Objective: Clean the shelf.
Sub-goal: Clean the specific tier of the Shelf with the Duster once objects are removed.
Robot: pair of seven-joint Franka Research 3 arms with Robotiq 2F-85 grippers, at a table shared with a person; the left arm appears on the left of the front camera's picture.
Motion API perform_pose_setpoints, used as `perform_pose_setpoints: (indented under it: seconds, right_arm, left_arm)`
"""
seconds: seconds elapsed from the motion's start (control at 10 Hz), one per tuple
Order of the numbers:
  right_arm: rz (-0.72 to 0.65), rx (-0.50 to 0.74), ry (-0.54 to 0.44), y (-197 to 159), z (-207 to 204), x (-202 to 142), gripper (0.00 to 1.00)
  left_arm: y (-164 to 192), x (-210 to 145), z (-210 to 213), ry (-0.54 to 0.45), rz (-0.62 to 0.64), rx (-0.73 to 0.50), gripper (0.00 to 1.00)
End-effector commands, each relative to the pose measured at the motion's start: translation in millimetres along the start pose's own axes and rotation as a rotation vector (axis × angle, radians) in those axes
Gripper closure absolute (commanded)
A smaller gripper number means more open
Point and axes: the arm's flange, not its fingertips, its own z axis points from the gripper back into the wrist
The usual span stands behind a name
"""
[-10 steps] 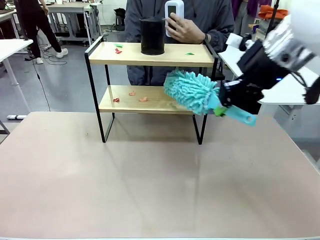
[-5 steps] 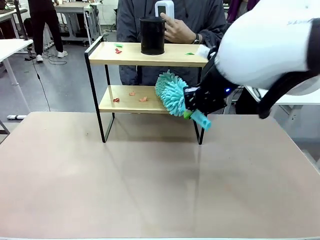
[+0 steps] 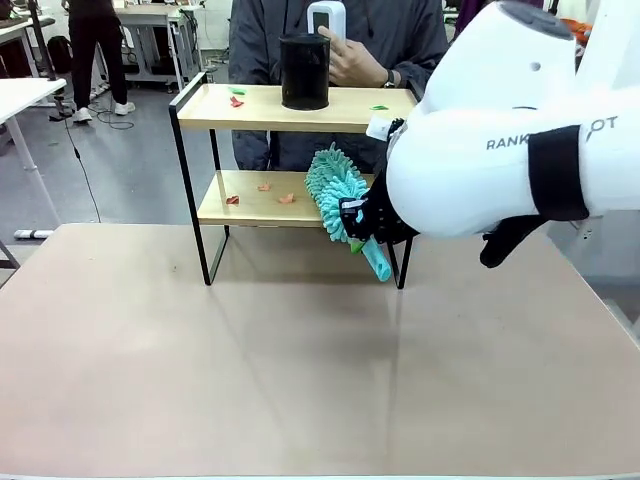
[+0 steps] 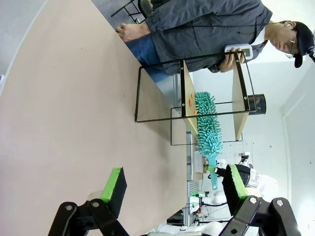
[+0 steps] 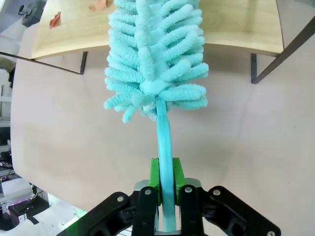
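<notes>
Right wrist view: right tool [image 5: 166, 178] clamped tight on a teal duster [image 5: 155, 59] handle at lower centre, its head reaching the shelf [image 5: 236, 24] at top; left tool [image 4: 175, 183] gapes wide, empty.

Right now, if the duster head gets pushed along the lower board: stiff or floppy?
Head of the duster likely floppy: loose fuzzy strands splay everywhere, so they'd bend over the scraps. The thin handle looks straight, probably fairly stiff plastic. Probably light: the right gripper holds it out by the handle alone.
</notes>
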Motion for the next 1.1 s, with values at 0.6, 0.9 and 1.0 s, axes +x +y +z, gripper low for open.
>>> perform_pose_setpoints:
  seconds: [0.6,0.9,1.0]
  right_arm:
    - [0.116,-0.028,0.012,74.6,-31.3,28.2,0.88]
    - [0.208,-0.019,0.045,116.9,-35.0,31.8,0.88]
    - [0.236,-0.001,0.058,128.4,-35.5,30.2,0.88]
  left_arm:
    - [-0.4,-4.7,-2.7,-0.012,-0.021,-0.023,0.00]
    - [-0.4,-4.7,-2.7,-0.012,-0.021,-0.023,0.00]
    - [-0.4,-4.7,-2.7,-0.012,-0.021,-0.023,0.00]
